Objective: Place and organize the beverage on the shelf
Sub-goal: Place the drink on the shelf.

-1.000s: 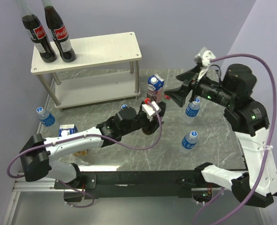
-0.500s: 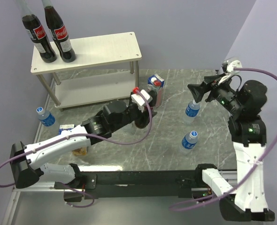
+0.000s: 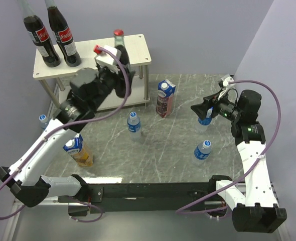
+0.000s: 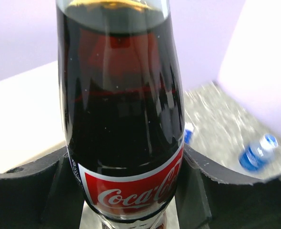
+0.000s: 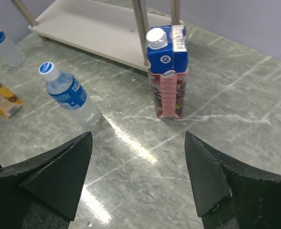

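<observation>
- The left gripper (image 3: 119, 64) was closed around the lower body of a cola bottle (image 3: 120, 50); in the left wrist view its two dark fingers pressed the red label from both sides.
- This cola bottle was held upright in the air in front of the right part of the top board of the shelf (image 3: 83, 52); its long axis was vertical, with the red cap pointing up; its base did not touch the board.
- Two more cola bottles (image 3: 40, 40) stood upright and side by side at the left end of the same board, necks up.
- The right gripper (image 5: 136, 143) was spread wide and held nothing; it hung above the table (image 3: 173, 145), near a water bottle (image 3: 204, 119) on the right side.
- The purple carton (image 3: 164, 99) stood upright on the table, just beside the right legs of the shelf, with its cap on top.
- The yellow carton (image 3: 78, 150) stood at the left, under the left arm.
- Another water bottle (image 3: 134, 124) stood in the middle of the table, cap up; one more (image 3: 202, 150) stood near the right arm.
</observation>
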Robot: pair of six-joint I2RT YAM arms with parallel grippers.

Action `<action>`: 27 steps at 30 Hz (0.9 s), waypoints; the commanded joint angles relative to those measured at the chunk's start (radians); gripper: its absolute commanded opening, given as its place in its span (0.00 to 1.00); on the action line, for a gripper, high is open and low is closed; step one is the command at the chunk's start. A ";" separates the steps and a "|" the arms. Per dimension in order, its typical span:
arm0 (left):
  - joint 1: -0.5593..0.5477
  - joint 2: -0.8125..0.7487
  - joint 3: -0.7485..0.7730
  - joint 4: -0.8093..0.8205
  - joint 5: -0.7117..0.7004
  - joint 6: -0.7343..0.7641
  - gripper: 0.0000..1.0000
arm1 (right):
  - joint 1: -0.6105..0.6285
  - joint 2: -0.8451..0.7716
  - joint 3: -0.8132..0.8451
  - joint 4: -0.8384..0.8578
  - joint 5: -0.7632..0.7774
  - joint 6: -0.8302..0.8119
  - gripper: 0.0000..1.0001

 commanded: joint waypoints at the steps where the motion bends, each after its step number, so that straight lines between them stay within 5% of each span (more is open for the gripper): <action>1: 0.028 -0.008 0.169 0.126 -0.030 0.031 0.00 | -0.002 0.014 -0.026 0.081 -0.086 -0.018 0.84; 8: 0.123 0.038 0.246 0.146 -0.085 0.125 0.00 | 0.001 0.007 -0.036 0.083 -0.090 -0.037 0.83; 27: 0.392 0.190 0.352 0.209 0.042 0.067 0.00 | 0.001 0.020 -0.043 0.077 -0.116 -0.051 0.82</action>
